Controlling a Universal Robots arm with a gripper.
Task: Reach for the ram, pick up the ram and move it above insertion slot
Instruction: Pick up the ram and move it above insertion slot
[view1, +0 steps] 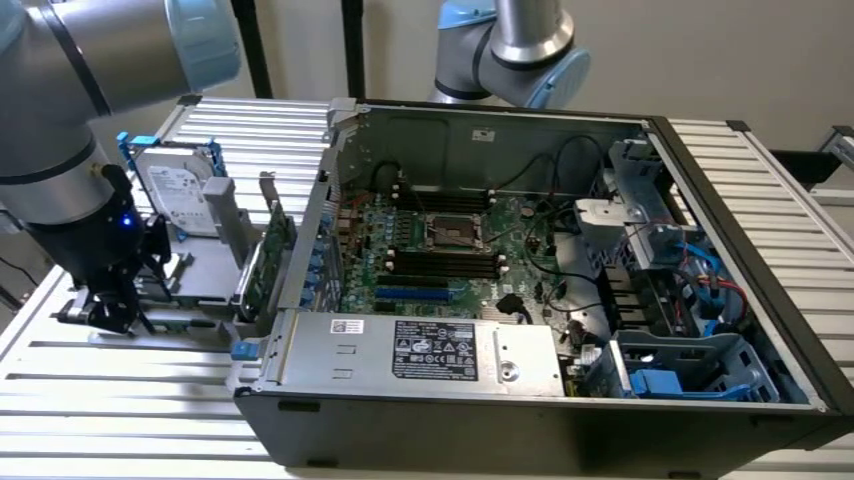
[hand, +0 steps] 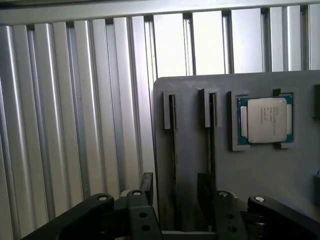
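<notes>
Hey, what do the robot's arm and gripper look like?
The arm is made of round silver-grey tubes with pale blue caps at the joints. Its wrist end is black with a small blue light. The gripper is black, with linked bars and silvery pins.

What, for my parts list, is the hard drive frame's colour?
Blue frame, clearest in the exterior view.

Ram upright (edge-on) in grey holder slot.
</notes>
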